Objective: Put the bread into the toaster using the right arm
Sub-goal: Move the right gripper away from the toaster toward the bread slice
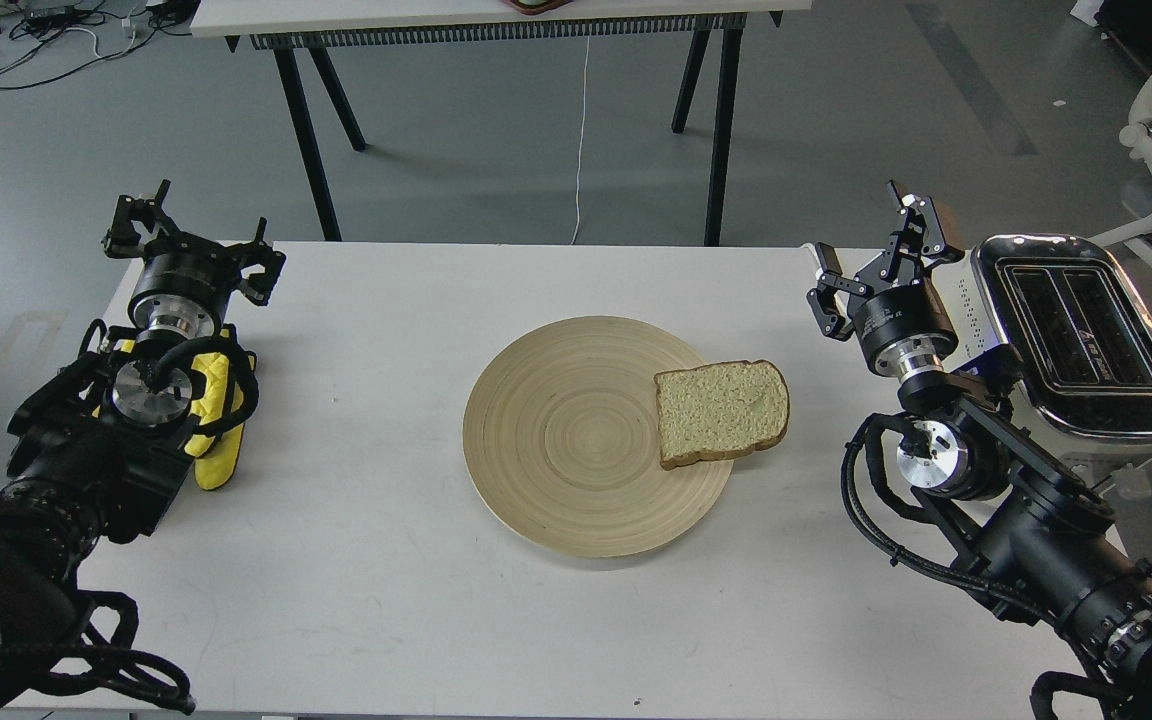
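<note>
On the far left, my left arm with its yellow padding reaches onto the white rectangular table, and my left gripper sits over the table's back-left corner, its black fingers spread apart with nothing between them. At the middle of the table lies a round pale bamboo plate with ringed grain. The square slice of tan sandwich bread with a brown crust lies flat on the plate's right side, its right crust edge hanging a little past the rim. Well to the right of the bread, my right gripper hovers near the table's back edge, fingers spread wide and holding nothing, one tan pad showing on the upper finger. Just beside it on the right stands the cream-white two-slot toaster with a shiny chrome top, both slots empty, at the table's right edge.
</note>
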Available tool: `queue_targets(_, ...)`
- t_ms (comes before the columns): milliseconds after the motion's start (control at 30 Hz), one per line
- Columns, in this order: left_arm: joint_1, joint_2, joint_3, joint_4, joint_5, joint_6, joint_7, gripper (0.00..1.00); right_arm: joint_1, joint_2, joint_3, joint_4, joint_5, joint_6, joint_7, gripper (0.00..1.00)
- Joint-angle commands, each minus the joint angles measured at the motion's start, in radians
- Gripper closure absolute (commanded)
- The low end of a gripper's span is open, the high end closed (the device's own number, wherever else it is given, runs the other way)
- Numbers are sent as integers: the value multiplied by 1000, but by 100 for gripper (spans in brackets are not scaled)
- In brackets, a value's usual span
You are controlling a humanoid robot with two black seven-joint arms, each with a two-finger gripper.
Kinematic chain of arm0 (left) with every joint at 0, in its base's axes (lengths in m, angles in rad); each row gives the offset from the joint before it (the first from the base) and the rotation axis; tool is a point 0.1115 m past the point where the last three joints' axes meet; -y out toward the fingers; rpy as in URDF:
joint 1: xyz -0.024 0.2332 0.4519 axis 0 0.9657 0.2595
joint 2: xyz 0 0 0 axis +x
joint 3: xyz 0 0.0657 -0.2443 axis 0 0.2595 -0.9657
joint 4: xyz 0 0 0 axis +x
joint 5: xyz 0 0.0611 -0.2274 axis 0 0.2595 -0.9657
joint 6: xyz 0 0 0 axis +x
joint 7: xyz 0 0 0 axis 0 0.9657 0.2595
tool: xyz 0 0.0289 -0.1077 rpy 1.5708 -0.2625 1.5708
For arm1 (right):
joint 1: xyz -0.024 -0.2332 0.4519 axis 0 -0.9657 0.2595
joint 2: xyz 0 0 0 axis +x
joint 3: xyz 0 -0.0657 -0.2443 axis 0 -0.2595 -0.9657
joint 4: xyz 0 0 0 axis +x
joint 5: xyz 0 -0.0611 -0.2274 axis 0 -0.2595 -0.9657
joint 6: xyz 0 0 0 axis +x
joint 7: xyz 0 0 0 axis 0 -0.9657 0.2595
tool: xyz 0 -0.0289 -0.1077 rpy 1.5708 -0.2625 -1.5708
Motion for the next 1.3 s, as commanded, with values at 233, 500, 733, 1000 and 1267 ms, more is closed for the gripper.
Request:
queue_targets(233, 0, 0, 2, -2, 1, 0, 0, 0, 11, -10, -67, 25, -15, -64, 0, 2)
queue_targets(500, 0, 0, 2, -2, 1, 0, 0, 0, 28, -162, -247, 135, -78, -328, 0, 2)
queue_targets(733, 0, 0, 2, -2, 1, 0, 0, 0, 25, -267, -432, 176, -123, -504, 0, 3)
queue_targets(1000, 0, -2, 2, -3, 1, 0, 0, 0, 10, -247, -552, 178, -169, -609, 0, 6)
queue_targets(1267, 0, 0, 2, -3, 1, 0, 0, 0, 5, -181, -641, 180, -170, -613, 0, 8)
